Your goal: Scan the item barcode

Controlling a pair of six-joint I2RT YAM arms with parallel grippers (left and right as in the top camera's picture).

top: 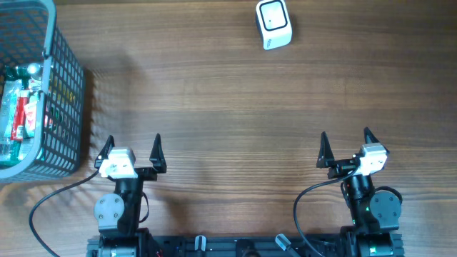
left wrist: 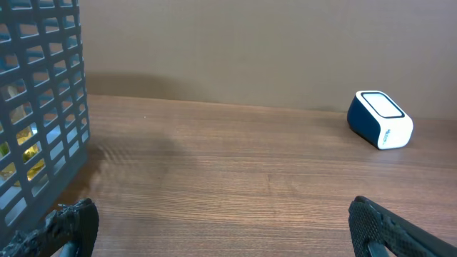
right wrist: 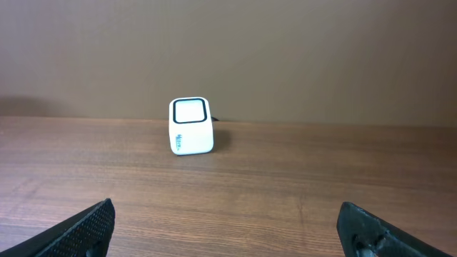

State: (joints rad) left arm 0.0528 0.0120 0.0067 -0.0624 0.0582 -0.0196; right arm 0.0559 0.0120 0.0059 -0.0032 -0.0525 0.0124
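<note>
Left hand (top: 133, 139) and right hand (top: 345, 135) stand wide open, empty; items (top: 21, 114) lie crowded in the basket (top: 68, 107), far from the scanner (top: 273, 24), so a grasp may snag mesh or cover the barcode.

Left end effector (top: 133, 138), right (top: 345, 133): agape.

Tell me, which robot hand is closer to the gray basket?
The left gripper. It sits just right of the basket, by the corner closest to the robot. The right gripper is far off on the other side.
</note>
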